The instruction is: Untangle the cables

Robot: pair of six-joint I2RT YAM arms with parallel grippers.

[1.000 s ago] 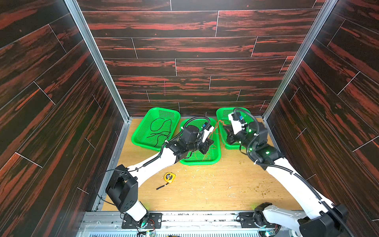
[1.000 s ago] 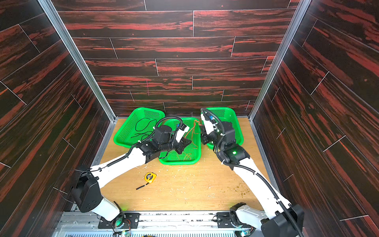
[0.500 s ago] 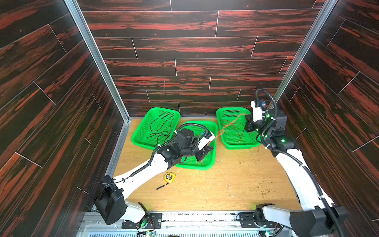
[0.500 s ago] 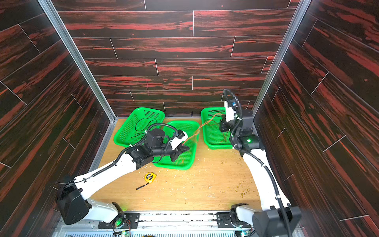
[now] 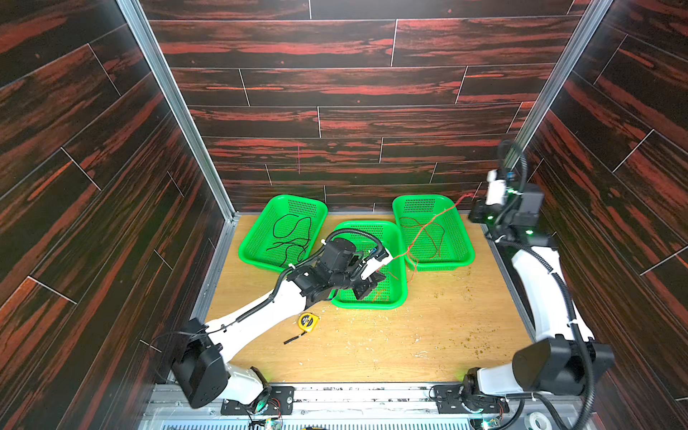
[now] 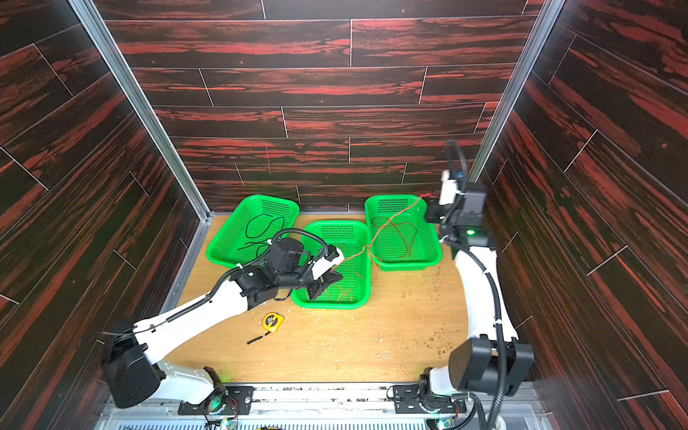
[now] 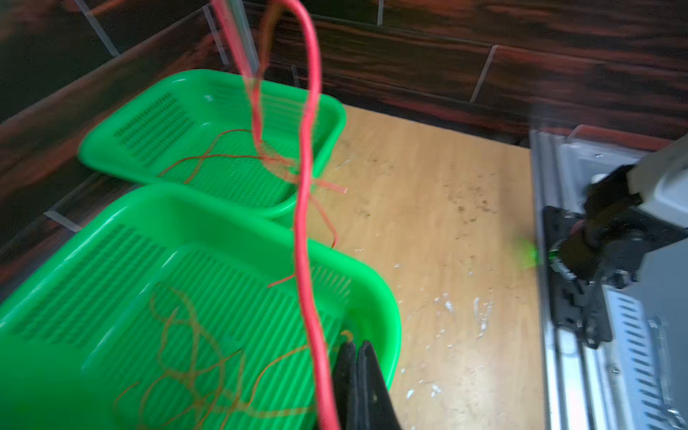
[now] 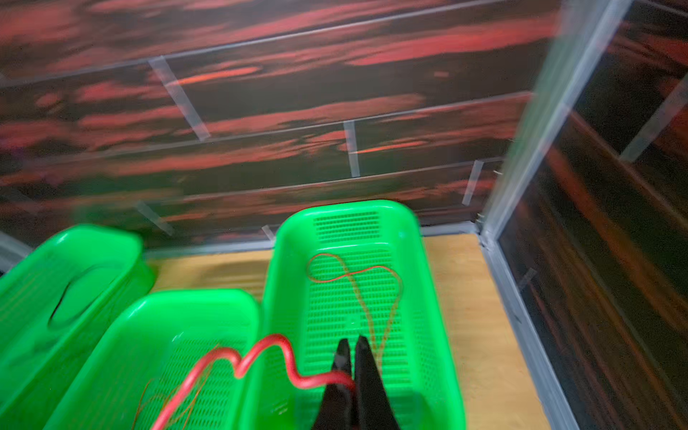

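- Because the cables are thin, light and limp, they will sag, catch on each other and slip through a loose pinch. A pull travels along the whole length, so the best hold is probably on one strand only, close to a crossing.
- The red cable [image 7: 298, 223] hangs in the air between the two tools, above the middle basket [image 5: 387, 304] and right basket [image 5: 465, 238]. Its slack lies looped in the right one.
- The right tool [image 8: 352, 344] is clamped shut on one end of it. The left tool [image 7: 358, 347] is shut too, and the cable runs down against its finger and seems caught there.
- The orange cable [image 7: 193, 376] lies looped in the middle basket. Some strands rise to a snag [image 5: 408, 254] on the red line, above where the two baskets meet. That snag is what stands in the way.
- The black cable [image 5: 274, 229] lies apart in the left basket [image 5: 257, 227].
- A tape measure [image 5: 308, 321] and a black stick [image 5: 294, 338] lie on the table [image 5: 428, 335] beside the left arm, well away from the work.
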